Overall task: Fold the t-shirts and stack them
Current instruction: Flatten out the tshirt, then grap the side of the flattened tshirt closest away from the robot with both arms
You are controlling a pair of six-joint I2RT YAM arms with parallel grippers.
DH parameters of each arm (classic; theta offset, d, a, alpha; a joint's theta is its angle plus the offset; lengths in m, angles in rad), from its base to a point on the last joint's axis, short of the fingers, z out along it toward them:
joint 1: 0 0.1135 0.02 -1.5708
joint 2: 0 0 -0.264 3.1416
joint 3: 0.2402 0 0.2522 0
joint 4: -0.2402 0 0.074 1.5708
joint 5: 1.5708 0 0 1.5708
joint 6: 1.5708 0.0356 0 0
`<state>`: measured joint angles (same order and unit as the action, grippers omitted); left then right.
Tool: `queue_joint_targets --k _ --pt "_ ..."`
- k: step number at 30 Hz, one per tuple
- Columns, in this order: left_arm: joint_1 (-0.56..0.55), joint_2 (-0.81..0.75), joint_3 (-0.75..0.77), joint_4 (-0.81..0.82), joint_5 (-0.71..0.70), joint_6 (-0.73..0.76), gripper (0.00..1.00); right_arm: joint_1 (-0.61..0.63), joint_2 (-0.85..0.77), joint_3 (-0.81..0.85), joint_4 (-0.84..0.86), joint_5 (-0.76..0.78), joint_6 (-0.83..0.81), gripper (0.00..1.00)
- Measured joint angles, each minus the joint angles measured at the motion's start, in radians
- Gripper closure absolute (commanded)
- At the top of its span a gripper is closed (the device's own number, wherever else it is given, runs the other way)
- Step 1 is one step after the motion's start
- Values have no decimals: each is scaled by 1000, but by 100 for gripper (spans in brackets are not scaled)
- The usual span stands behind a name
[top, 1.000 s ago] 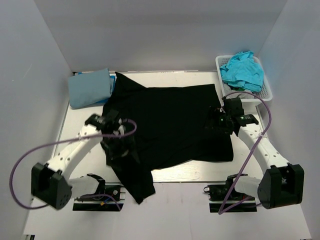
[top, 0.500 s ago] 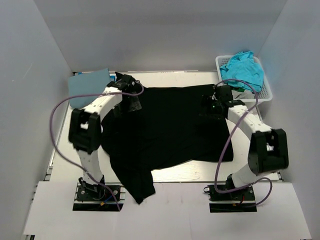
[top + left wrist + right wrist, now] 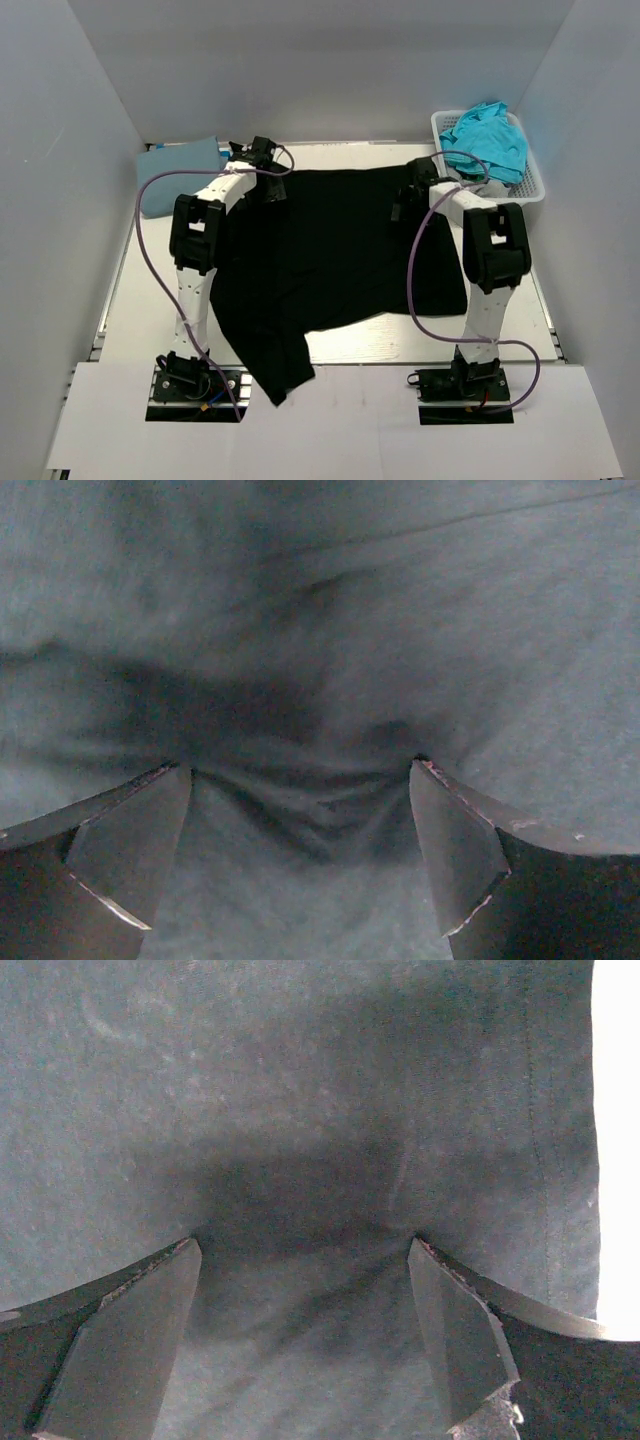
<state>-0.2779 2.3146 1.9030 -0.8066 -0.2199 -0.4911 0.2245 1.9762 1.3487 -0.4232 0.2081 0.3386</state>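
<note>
The large black cloth t-shirt [image 3: 330, 250] lies spread on the white desk [image 3: 400, 345]. Both arms have swung from its near half to its far corners. The left hand [image 3: 300, 767] and right hand [image 3: 304, 1243] are low over the cloth with fingers apart, holding nothing. A fold grasp looks imminent.

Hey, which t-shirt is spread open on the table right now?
The black t-shirt, lying open mid-table. The light blue t-shirt sits folded at the far left, and the turquoise t-shirt is bunched in the white basket.

Left gripper [image 3: 300, 865] spread wide over wrinkled black t-shirt [image 3: 320, 630].
</note>
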Motion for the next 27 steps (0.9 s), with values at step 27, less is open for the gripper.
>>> queue_joint_targets --k 27 --pt "3 -247 -36 65 90 118 0 36 -352 62 -34 -14 -53 10"
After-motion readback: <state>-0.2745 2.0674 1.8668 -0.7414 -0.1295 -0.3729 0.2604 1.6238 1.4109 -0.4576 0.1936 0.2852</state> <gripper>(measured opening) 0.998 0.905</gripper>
